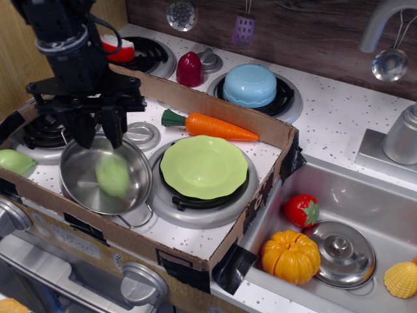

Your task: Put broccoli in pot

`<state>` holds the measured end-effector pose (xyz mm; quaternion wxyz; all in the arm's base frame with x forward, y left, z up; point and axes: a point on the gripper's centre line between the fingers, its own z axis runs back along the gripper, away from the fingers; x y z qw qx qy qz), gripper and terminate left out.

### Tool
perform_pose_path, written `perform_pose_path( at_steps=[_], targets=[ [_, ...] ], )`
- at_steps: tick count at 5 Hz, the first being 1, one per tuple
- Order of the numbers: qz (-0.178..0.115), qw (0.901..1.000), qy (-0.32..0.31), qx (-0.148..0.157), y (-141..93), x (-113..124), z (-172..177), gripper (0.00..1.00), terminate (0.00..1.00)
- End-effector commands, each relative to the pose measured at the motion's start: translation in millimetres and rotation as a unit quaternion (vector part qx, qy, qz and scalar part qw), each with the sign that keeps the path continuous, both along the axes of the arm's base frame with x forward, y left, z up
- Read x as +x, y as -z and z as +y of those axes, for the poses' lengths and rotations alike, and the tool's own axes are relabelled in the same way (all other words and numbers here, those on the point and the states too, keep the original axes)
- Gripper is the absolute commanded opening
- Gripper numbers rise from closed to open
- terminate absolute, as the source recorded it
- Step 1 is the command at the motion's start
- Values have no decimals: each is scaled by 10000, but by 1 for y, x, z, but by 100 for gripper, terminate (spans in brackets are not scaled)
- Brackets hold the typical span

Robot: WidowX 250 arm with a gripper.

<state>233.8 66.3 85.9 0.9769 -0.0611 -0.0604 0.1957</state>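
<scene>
Broccoli [113, 177]: lying blurred inside pot [85, 190]. Gripper [99, 135]: hovering above, jaws parted, gripping nothing. No legible writing showing.

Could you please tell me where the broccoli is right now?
The broccoli is inside the pot at the front left of the stove, a blurred green shape just below the open gripper and left of the green plate.

The broccoli [113, 177] is showing only as a motion-blurred light-green smear inside the pot [85, 189], its stalk and head indistinguishable. The gripper [98, 135] and its arm are hiding the pot's far rim and most of the far-left burner [45, 127]. The orange toy [12, 305] is being cropped at the bottom-left corner.
</scene>
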Motion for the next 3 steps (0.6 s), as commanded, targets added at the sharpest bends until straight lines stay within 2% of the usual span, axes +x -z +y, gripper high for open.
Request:
perform_pose_path(
  at_steps=[1,3],
  targets=[
    [-42,9999,84,124,-11,11,4,100,0],
    [-33,9998,105,152,-14,13,5,100,0]
  ],
)
